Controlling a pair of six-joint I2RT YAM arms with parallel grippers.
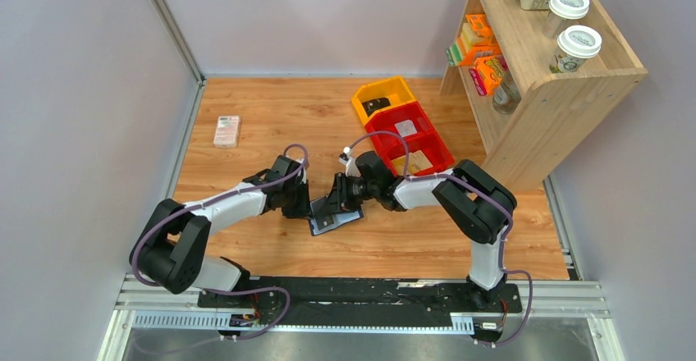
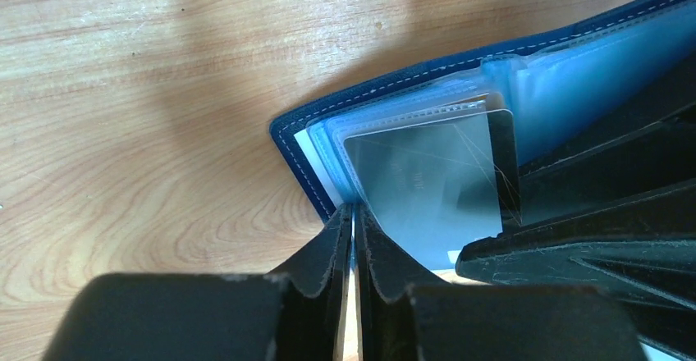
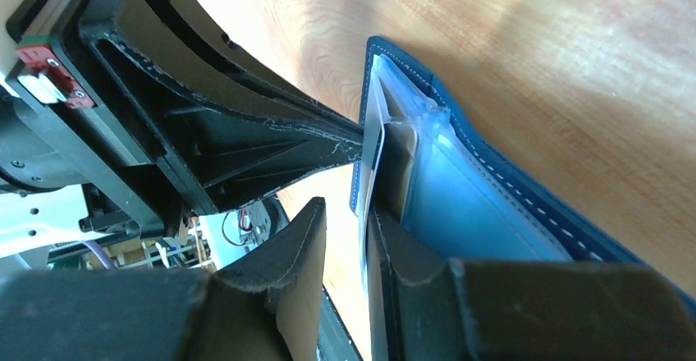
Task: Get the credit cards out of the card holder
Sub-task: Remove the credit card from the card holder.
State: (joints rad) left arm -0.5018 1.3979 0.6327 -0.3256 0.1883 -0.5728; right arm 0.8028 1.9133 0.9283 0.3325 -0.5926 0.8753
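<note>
- Currently I've got both arms meeting mid-table [image 1: 246,115], wrists angled in toward each other over the card holder [image 1: 336,223].
- Card holder lies open and flat on the wood, navy cover down, pale blue pockets [image 2: 591,74] facing up.
- One greyish credit card [image 2: 427,189] sticks partway out of a pocket at the holder's end. A white card edge [image 2: 316,164] shows in the pocket stack just beside it, still tucked in.
- Left gripper [image 2: 353,213]: fingers almost together, only a thin slit between them. Tips sit right at the holder's corner, by the exposed card. I can't tell whether anything thin is pinched there.
- Right gripper [image 3: 345,213]: fingers slightly apart, straddling the protruding card's edge. Card lies against one finger, and bare wood shows through the gap on the other side, so not clamped.
- The two grippers' fingertips are just beside each other at the card.
- Elsewhere: pink-white box [image 1: 226,131] far left on the table, yellow bin [image 1: 382,94] and red bin [image 1: 414,135] behind the arms, wooden shelf [image 1: 558,90] at the right.
</note>
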